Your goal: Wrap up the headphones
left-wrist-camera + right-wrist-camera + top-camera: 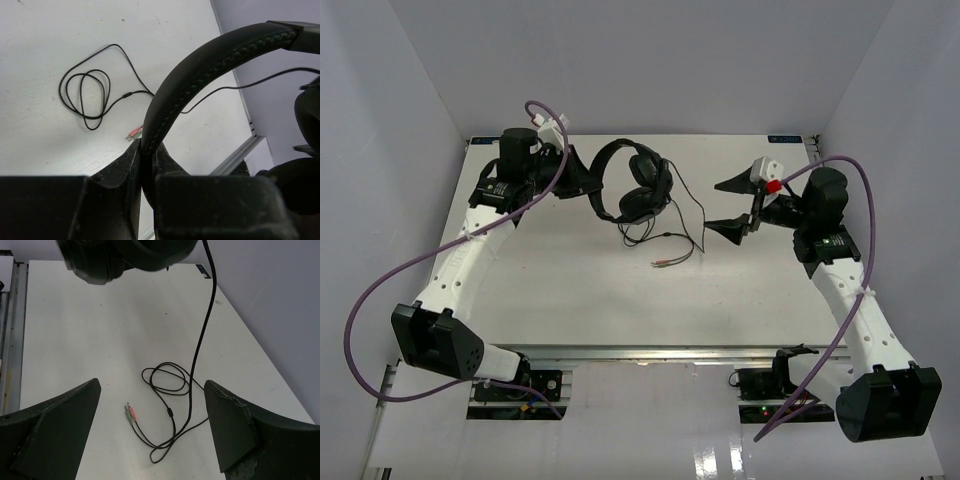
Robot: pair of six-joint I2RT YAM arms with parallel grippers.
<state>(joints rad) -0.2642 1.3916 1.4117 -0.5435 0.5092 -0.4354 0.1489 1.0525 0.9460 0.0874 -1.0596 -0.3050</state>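
Note:
The black headphones (638, 185) hang at the back middle of the table, with my left gripper (582, 180) shut on their arched headband (200, 70). In the left wrist view the band curves from the upper right down between the closed fingers (125, 165). The earcups (100, 260) fill the top of the right wrist view. The thin black cable (200, 335) drops from them to a loose coil (170, 382) on the table and ends in a green and a pink plug (131, 414). My right gripper (732, 205) stands wide open to the right of the headphones, above the coil, holding nothing.
Thick purple robot cables (380, 300) loop beside both arms. White walls close in the table on the left, back and right. A metal rail (650, 352) runs along the near edge by the arm bases.

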